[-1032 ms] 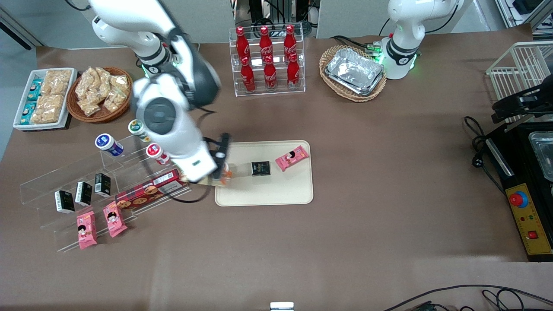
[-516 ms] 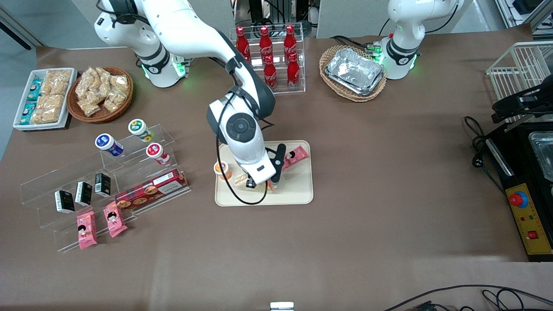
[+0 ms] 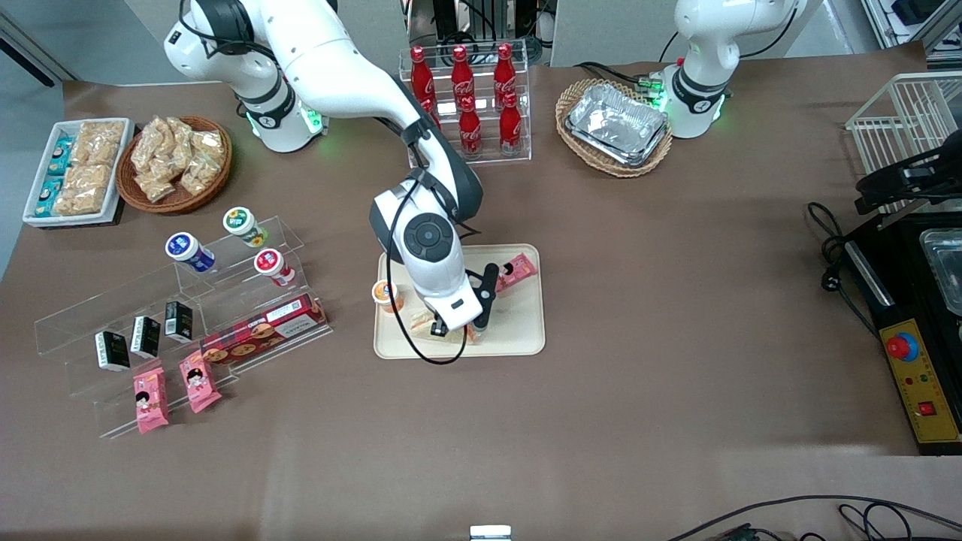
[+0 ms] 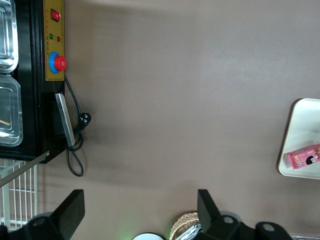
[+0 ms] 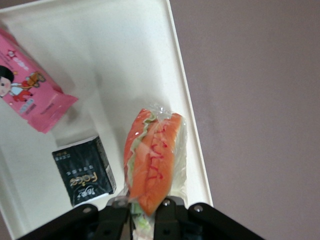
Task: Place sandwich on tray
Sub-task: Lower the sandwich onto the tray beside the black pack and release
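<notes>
Sandwich (image 5: 152,165), a clear-wrapped long orange-brown bun with lettuce and red sauce, sits clamped at one end between the two black fingers of the right arm's gripper (image 5: 145,205). It hangs over the large flat cream-beige rectangular tray (image 5: 185,100), close to one long rim. Whether it touches the tray floor cannot be made out.

In the front view the tray (image 3: 518,330) lies in the middle of the frame. The white wrist covers most of the sandwich (image 3: 415,321), so only a pale sliver shows. The gripper (image 3: 451,330) is low over the tray's lower edge, its fingertips hidden under the wrist.

A glossy black carton (image 5: 84,171) stands just beside the sandwich in the wrist view; from the front the arm hides it. A pink snack packet (image 3: 515,272) lies at the tray's upper edge. The left wrist view cuts the tray (image 4: 305,125) off at the frame edge. A small orange-lidded cup (image 3: 387,294) stands at the tray's end toward the working arm.

One second ago the blurred gripper was at that end and the carton showed. Half a second ago it was already over the tray; since then it has shifted slightly toward the lower rim.
</notes>
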Action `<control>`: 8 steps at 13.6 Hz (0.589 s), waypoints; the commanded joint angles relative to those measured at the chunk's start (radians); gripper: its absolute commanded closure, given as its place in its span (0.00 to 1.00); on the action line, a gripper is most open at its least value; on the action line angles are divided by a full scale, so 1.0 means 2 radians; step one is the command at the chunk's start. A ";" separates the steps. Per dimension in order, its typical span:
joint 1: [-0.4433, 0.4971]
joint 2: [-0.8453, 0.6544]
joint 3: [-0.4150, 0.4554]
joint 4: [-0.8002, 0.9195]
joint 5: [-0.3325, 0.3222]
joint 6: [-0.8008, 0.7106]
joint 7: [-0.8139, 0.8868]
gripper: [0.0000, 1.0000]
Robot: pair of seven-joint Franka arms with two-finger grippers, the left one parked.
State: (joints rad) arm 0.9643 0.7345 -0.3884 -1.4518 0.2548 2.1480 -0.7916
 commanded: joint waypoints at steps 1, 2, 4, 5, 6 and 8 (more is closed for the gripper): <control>0.012 0.031 -0.007 0.022 0.014 0.017 0.011 0.97; 0.012 0.035 -0.007 0.022 0.015 0.024 0.011 0.96; 0.012 0.042 -0.007 0.023 0.015 0.030 0.011 0.87; 0.013 0.042 -0.007 0.023 0.015 0.033 0.012 0.37; 0.013 0.044 -0.006 0.023 0.015 0.034 0.011 0.17; 0.012 0.044 -0.006 0.023 0.018 0.036 0.011 0.00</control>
State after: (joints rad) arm 0.9834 0.7928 -0.3871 -1.4431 0.2551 2.2103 -0.7729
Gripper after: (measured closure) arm 0.643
